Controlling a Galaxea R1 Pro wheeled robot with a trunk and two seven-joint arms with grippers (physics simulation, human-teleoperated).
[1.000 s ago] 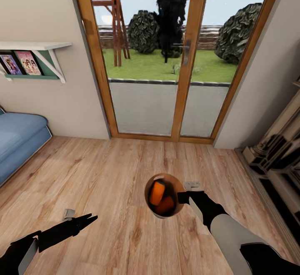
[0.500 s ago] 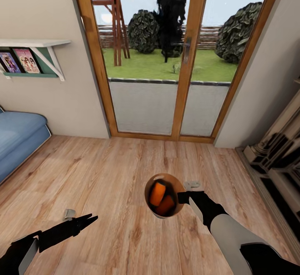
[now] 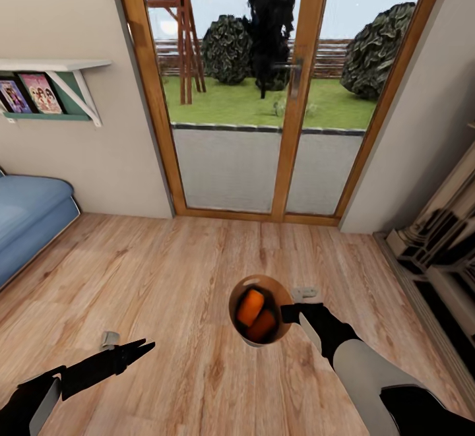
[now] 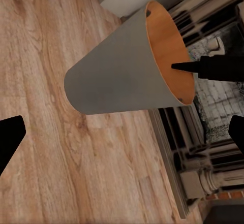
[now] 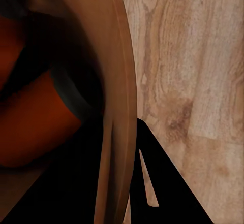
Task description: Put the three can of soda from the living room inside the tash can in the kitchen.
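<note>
Gripping the rim of the tash can, the right gripper holds the bucket up above the warm plank floor in front of the wood-framed glass doors, one finger inside the orange-brown wall and one outside, closed on that edge. Two orange soda cans lie inside the tash can, just beside the clamped rim. To the tash can's left and lower, the left gripper hangs with its fingers spread apart and nothing between them.
</note>
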